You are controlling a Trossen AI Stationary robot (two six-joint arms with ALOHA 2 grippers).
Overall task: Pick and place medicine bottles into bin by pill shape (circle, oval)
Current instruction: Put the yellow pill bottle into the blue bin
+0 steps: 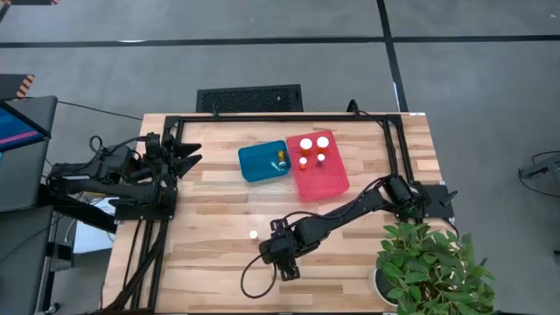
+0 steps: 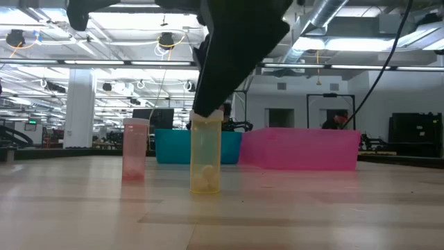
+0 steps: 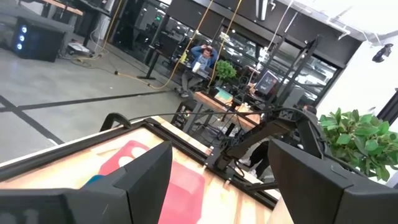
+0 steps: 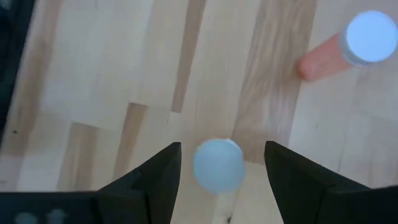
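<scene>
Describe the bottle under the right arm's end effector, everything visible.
The yellow bottle is small, with a translucent, plastic-looking yellow-amber body and a round white cap. It stands upright on the wooden table, with a few pale pills heaped at its bottom. The right end effector is directly above it, fingers open either side of the cap with gaps showing, so it looks not yet gripped. A pinkish bottle stands beside it, apart.

cap of the yellow bottle visible between the right fingers, pill shapes too small to tell
</scene>
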